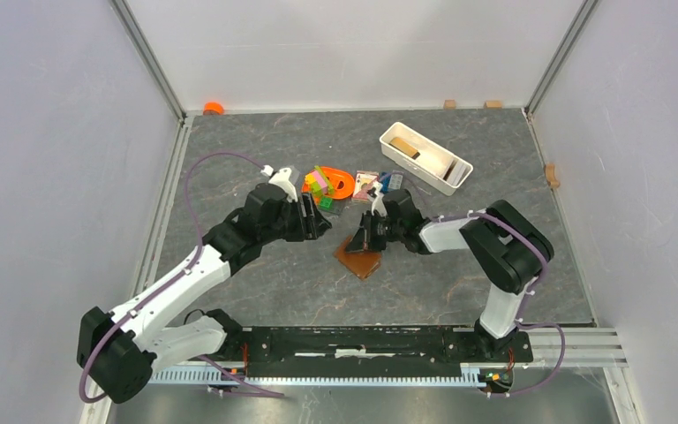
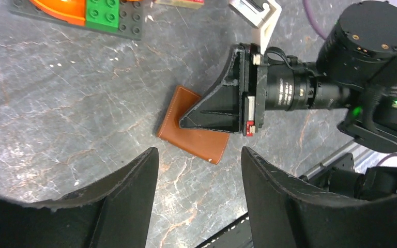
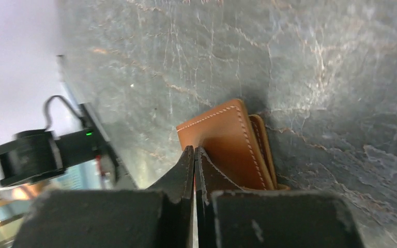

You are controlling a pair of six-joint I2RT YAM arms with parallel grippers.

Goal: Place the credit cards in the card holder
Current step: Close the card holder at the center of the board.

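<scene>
Right pincer (image 3: 194, 151) closed, tip hiding card holder (image 3: 222, 138) edge | left pincer (image 2: 200, 157) wide

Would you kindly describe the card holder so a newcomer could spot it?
On the grey marble table, look at the middle, nearer than the pile of toy bricks. At the tip of the shut right gripper lies the card holder. It alone is a flat brown leather square with pale stitching; its neighbours are bright plastic.
</scene>
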